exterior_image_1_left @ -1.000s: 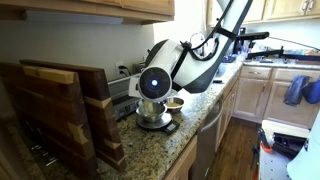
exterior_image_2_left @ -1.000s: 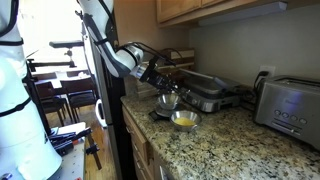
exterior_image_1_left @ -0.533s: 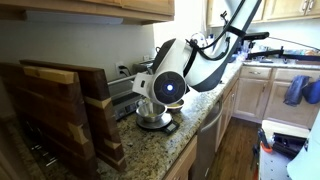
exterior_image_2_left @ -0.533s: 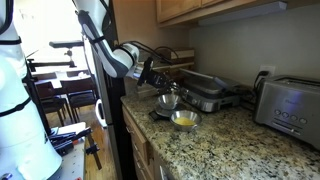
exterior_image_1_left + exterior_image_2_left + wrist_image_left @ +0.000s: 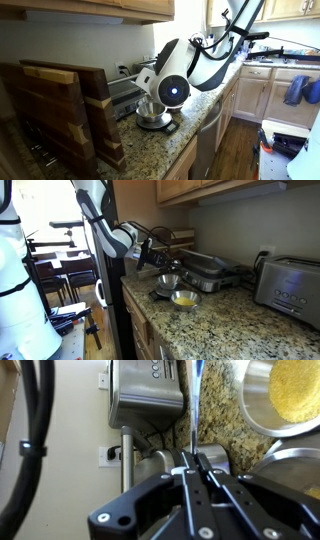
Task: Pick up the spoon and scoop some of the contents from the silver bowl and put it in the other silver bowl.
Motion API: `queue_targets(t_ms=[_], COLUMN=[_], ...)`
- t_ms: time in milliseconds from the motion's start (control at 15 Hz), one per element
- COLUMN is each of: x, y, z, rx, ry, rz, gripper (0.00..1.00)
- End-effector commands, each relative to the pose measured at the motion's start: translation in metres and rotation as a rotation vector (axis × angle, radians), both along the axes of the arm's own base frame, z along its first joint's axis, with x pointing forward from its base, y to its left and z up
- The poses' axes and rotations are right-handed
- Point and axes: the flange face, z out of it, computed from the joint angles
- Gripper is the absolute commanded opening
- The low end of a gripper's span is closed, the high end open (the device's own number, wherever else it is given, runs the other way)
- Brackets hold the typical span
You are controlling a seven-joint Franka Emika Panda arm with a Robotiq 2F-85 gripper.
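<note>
My gripper is shut on the spoon, whose thin handle runs straight up from the fingertips in the wrist view. A silver bowl holding yellow contents lies at the upper right there, with the rim of the other silver bowl below it. In an exterior view the gripper hangs just left of and above the plain silver bowl; the bowl with yellow contents sits nearer the counter's front. In an exterior view the wrist covers one bowl, and the other bowl sits below it.
A toaster stands at the right on the granite counter, and a dark grill press lies behind the bowls. Wooden cutting boards lean at the counter's near end. Cabinets hang overhead.
The wrist has turned and shifted a little, and the gripper has drawn slightly up and away from the plain bowl. The jaws stay shut on the spoon.
</note>
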Motion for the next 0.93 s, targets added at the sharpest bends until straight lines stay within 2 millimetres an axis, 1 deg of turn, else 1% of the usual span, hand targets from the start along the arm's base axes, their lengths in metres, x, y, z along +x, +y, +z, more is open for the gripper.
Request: queue_targets(t_ms=[0, 133, 200, 267, 333, 400, 533, 667, 733, 800, 867], x=[-0.022, -0.032, -0.011, -0.012, -0.008, -0.001, 0.011, 0.024, 0.03, 0.036, 0.041], y=[-0.005, -0.004, -0.002, -0.004, -0.004, -0.006, -0.011, -0.02, -0.024, -0.031, -0.037], z=[0.001, -0.008, 0.007, 0.004, 0.008, 0.021, 0.041, 0.058, 0.065, 0.063, 0.067], rx=[0.014, 0.053, 0.049, 0.073, 0.093, 0.121, 0.166, 0.204, 0.223, 0.254, 0.277], ry=[0.064, 0.195, 0.243, 0.307, 0.354, 0.379, 0.427, 0.484, 0.518, 0.577, 0.617], rz=[-0.015, -0.038, -0.043, -0.036, -0.038, -0.042, -0.063, -0.09, -0.102, -0.112, -0.124], gripper=[0.03, 0.03, 0.03, 0.03, 0.03, 0.03, 0.03, 0.03, 0.03, 0.03, 0.03])
